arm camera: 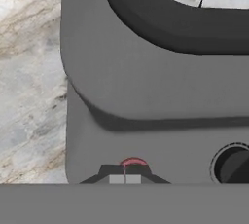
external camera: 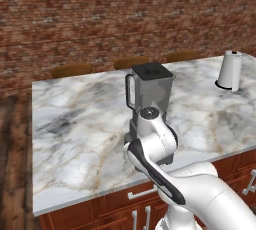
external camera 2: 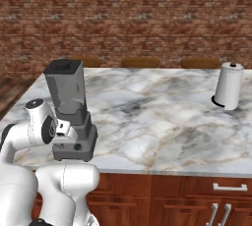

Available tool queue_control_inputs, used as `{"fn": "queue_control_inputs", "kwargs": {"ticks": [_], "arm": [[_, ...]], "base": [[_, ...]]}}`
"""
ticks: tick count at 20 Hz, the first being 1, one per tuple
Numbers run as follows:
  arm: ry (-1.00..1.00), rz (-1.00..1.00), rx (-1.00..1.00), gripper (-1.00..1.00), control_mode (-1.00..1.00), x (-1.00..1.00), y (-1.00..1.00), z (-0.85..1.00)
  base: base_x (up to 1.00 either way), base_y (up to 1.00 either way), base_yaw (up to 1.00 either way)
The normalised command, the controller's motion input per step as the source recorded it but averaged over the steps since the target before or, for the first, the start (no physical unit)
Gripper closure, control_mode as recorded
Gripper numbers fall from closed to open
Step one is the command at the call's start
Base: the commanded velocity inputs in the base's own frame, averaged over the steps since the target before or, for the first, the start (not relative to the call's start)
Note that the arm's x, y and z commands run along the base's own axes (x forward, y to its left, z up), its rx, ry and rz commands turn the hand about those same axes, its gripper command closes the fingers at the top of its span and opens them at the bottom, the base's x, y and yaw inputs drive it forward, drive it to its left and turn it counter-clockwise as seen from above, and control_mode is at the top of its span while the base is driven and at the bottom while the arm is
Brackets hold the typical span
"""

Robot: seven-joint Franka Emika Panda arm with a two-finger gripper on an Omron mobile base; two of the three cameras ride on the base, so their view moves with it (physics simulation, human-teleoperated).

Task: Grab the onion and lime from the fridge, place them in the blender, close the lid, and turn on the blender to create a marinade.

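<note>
Nearest the hand camera, the two dark tips of the tool (arm camera: pixel 125 175) sit side by side with only a thin seam between them, so they read as pressed together and pinching nothing; they stand right against the front face of the blender's base, at a small red mark (arm camera: pixel 133 161) just above them, though whether they actually touch it cannot be told; the round dark knob (arm camera: pixel 233 165) lies to the right of the tips on that same face, near but apart, and that sideways offset is the relation the coming move turns on, since turning the blender (external camera: pixel 149 105) on seems to call for the tool to reach the control from where it now faces the base head-on; in the base views the white arm bends low at the near edge of the table (external camera: pixel 80 139), its wrist close in front of the base; the blender stands upright near that edge, its long axis vertical, its handle on the left in the left base view; the black lid (external camera 2: pixel 64 65) sits flat on the jar's top, so the closing step looks done; whether the onion and lime are inside cannot be made out through the grey jar; farther back and well to the right stands a white paper-towel roll (external camera 2: pixel 228 86); beyond the table's far edge run wooden chair backs (external camera 2: pixel 141 62) and a brick wall (external camera 2: pixel 128 14).
</note>
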Motion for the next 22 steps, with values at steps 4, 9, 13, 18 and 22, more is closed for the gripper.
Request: {"fn": "queue_control_inputs", "kwargs": {"ticks": [4,9,13,18,22], "arm": [[0.0,0.0,0.0,1.0,-1.0,-0.23,-0.19,-0.08],[0.0,0.0,0.0,1.0,-1.0,-0.03,-0.1,-0.15],[0.0,0.0,0.0,1.0,-1.0,0.11,0.0,-0.36],[0.0,0.0,0.0,1.0,-1.0,0.42,0.03,-0.18],[0.0,0.0,0.0,1.0,-1.0,0.45,0.0,-0.19]], "base": [[0.0,0.0,0.0],[0.0,0.0,0.0],[0.0,0.0,0.0],[0.0,0.0,0.0],[0.0,0.0,0.0]]}}
